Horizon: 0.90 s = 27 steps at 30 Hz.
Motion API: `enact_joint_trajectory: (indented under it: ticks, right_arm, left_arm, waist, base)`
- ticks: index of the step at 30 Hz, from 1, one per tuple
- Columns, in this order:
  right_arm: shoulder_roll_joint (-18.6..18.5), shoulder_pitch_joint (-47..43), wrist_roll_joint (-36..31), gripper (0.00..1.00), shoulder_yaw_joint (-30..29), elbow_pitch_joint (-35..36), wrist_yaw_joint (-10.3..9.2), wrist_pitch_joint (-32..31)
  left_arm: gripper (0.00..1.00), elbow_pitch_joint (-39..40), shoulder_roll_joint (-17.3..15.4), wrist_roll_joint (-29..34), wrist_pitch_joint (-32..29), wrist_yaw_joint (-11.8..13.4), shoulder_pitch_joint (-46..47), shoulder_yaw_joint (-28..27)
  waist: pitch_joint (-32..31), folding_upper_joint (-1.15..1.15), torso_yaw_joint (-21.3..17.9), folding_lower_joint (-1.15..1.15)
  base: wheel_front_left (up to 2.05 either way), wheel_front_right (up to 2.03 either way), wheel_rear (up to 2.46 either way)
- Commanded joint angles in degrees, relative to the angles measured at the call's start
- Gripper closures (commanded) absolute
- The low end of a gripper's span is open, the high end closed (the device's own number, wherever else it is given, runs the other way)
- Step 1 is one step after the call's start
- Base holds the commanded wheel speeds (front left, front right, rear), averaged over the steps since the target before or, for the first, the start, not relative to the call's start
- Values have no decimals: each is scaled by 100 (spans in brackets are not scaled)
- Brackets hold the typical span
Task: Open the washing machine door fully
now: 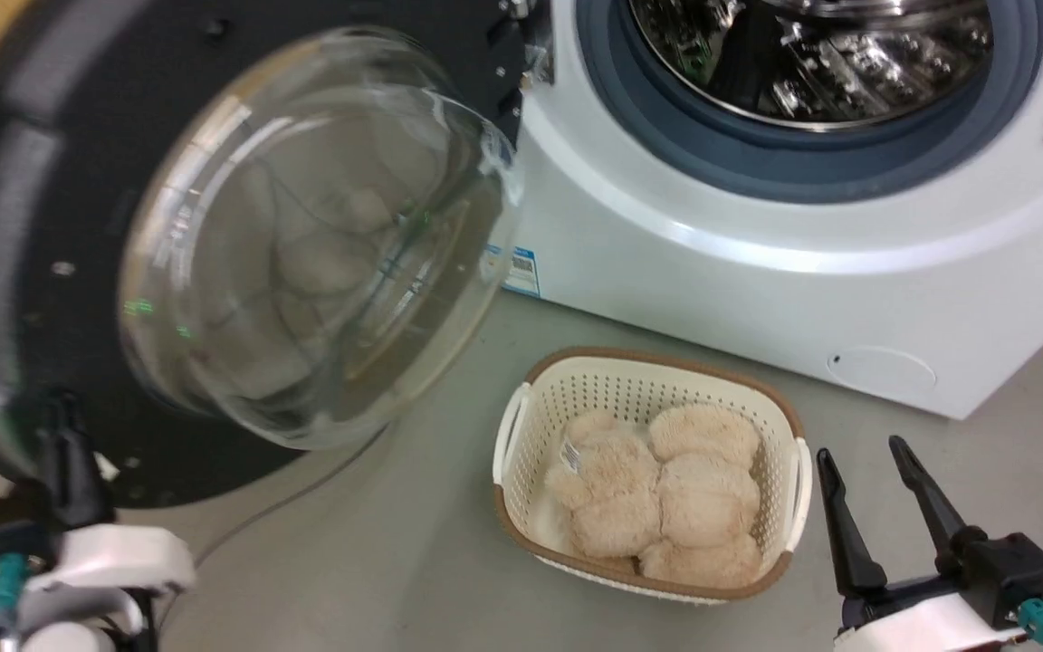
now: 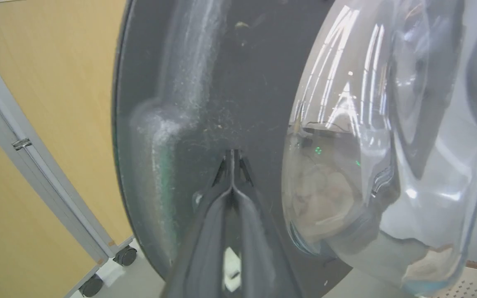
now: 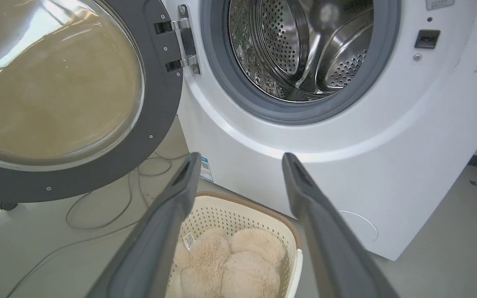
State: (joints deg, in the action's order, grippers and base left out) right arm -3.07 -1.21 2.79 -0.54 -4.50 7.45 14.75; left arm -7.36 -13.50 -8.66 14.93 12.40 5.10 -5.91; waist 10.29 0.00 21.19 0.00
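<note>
Left gripper (image 2: 231, 155), fingers pressed together, empty, tips at the inner face of the door (image 2: 238, 82), seemingly to push it wider; door hangs well out, left of the machine (image 1: 757, 263). Right gripper (image 1: 856, 448) gapes empty near the basket (image 1: 657, 362).

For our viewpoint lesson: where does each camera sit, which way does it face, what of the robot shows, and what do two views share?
Head view: on the head, looking down at washing machine door, washing machine, basket; shut left gripper, open right gripper.
Left wrist view: left wrist, facing the door's inner face; shut fingers.
Right wrist view: right wrist, facing the drum; open fingers.
Shared: head and right wrist views both show door, drum, basket.
</note>
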Motion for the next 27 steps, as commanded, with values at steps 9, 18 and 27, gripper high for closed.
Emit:
enact_joint_trajectory:
  ticks: [9,18,27]
  right_arm:
    - [17,292,-181,0,-32,33,3,25]
    - [-34,490,-230,0,-25,30,3,25]
    - [-40,602,-244,0,-33,4,3,25]
  left_arm:
    - [100,-639,-220,-201,7,-114,706,-703]
    - [100,-1561,-666,-423,7,-455,1577,-1280]
    - [100,-2450,-1104,-327,7,-703,2324,-1437]
  waist:
    - [436,0,-242,0]
    - [710,0,-400,0]
    - [854,0,-551,0]
  base:
    - [0,0,0]
    - [0,0,0]
    - [0,0,0]
